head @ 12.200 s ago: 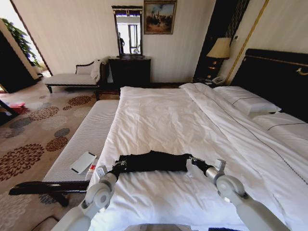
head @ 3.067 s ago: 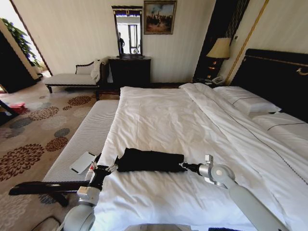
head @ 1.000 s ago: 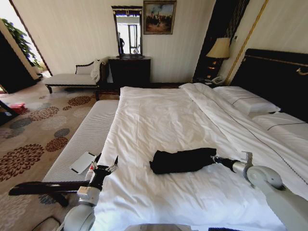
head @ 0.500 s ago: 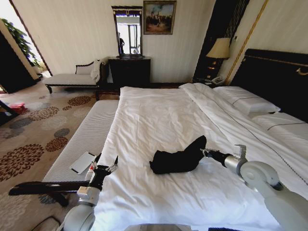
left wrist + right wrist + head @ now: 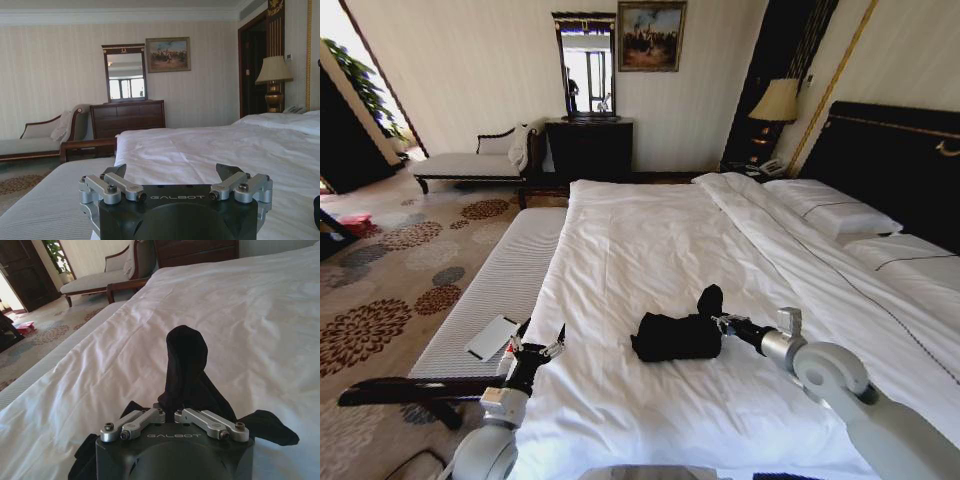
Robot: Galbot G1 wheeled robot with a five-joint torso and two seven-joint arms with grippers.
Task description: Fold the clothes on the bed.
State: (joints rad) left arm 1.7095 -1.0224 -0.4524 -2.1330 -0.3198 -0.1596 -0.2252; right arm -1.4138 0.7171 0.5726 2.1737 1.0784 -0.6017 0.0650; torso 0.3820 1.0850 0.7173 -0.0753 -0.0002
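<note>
so the black t-shirt (image 5: pixel 678 335) is bunched into a short dark roll near the middle of the foot end of the bed (image 5: pixel 650 250), lying on the white duvet (image 5: pixel 620 410). the right gripper (image 5: pixel 721 322) is at the shirt's right end with its fingers pinched together on a fold of the fabric, and that pinched bit stands up as a little peak above the rest of the bundle. in the right wrist view you can see the same thing up close: the right gripper (image 5: pixel 170 415) has its fingers closed tight on the cloth and the dark peak rises straight out ahead of them, with the rest of the shirt spilling down to either side under the wrist. the thing that matters for the fold, i'd say: the roll's long axis runs left to right across the bed, and the free end lies to the left of the held end, so carrying the held end leftward over the bundle is what doubles it. the right arm is obviously the near one, it's touching. the left gripper (image 5: pixel 535 345) is well off to the left at the bed's edge by the padded bench (image 5: pixel 490 290), fingers spread wide and holding nothing, same in its own wrist view (image 5: pixel 177 186). it's well apart from the shirt.
</note>
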